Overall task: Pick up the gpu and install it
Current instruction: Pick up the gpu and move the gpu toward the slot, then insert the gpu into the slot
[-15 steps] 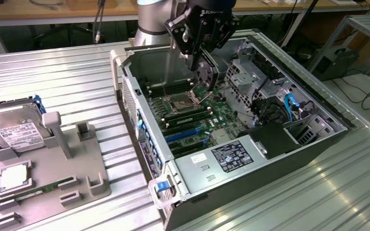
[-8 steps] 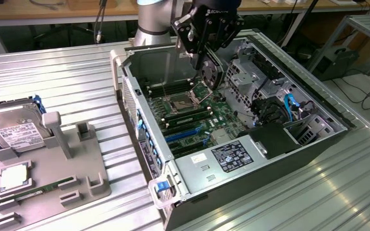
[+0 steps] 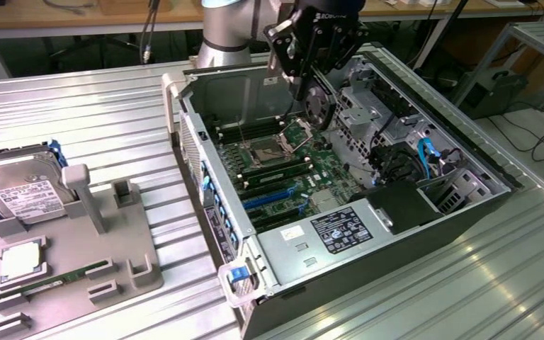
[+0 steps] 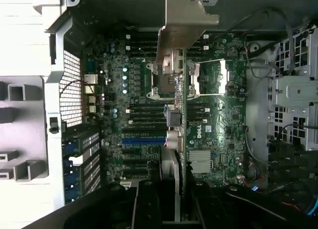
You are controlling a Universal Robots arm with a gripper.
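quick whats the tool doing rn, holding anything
tool: closed on the gpu, held above the open computer case

- On the body of the gripper, exterior view: white brand lettering, ends in "TIQ"; first letters not clear.
- On the motherboard, wrist view: white logo, reads as "DELL", stands sideways.
- On the silver cover: black label with white print, too small to read.
- On the hard drive: white label, print too small to read.
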